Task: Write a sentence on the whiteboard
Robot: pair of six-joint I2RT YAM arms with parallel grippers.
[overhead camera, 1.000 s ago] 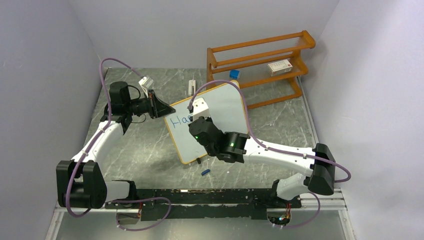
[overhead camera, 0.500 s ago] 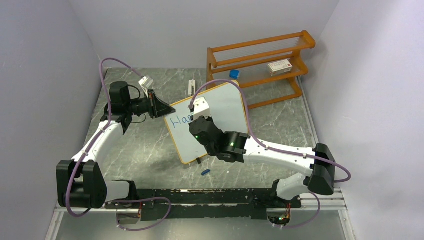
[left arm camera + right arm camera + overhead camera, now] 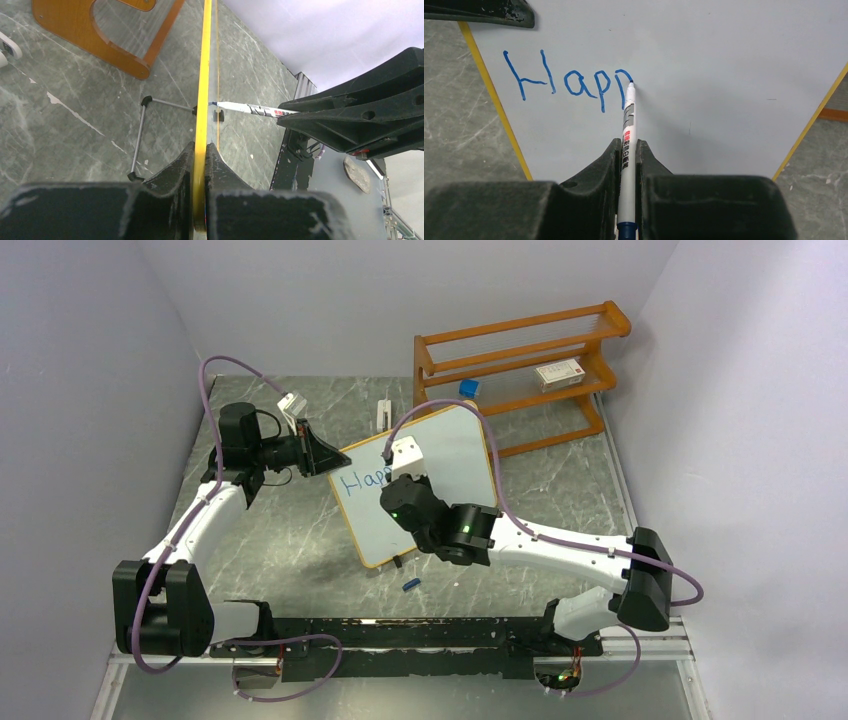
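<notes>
On the left, the left gripper [image 3: 322, 454] is clamped shut on the left edge of the whiteboard [image 3: 455, 455], steadying it where it stands propped at a tilt in the middle of the table [image 3: 290, 540], in front of the wooden rack [image 3: 520, 350]. The sentence [image 3: 569, 80] is only begun: in blue at the board's upper left it reads "Happ", and the second p has its stem and the top of its loop but is not closed. The tip of the marker [image 3: 628, 130] sits on the board right at that open loop. The right gripper [image 3: 626, 150] is closed tight around the marker's barrel. Right of the tip the board is bare, and so is the space below the letters. I judge the task to be at an early stage, with most of the first word down and the rest of the sentence left to write.
</notes>
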